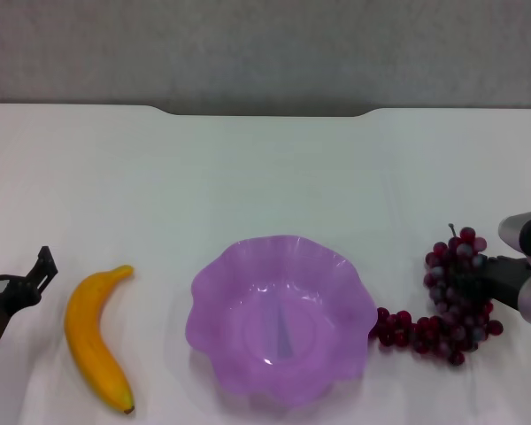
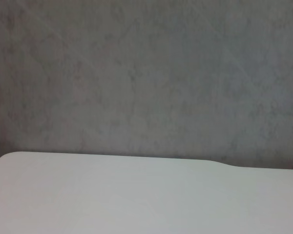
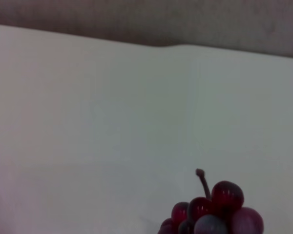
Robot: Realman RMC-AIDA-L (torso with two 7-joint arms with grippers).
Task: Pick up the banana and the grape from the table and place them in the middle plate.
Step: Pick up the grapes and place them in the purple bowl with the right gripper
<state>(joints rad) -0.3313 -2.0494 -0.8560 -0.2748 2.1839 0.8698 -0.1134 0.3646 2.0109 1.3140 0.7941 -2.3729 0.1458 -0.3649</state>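
You see a plain white tabletop (image 1: 265, 177) with a smooth, matt finish that gives only a soft sheen. On it, the translucent purple plastic dish with the scalloped rim (image 1: 214, 288) looks glossy, with small bright glints on its floor. The curved yellow-orange banana (image 1: 96, 336) has a smooth, waxy, faintly shiny skin. The dark red-purple round grapes (image 3: 219, 207) are slick and glossy, each catching a highlight. The grey wall (image 2: 146, 73) behind looks matt and mottled.
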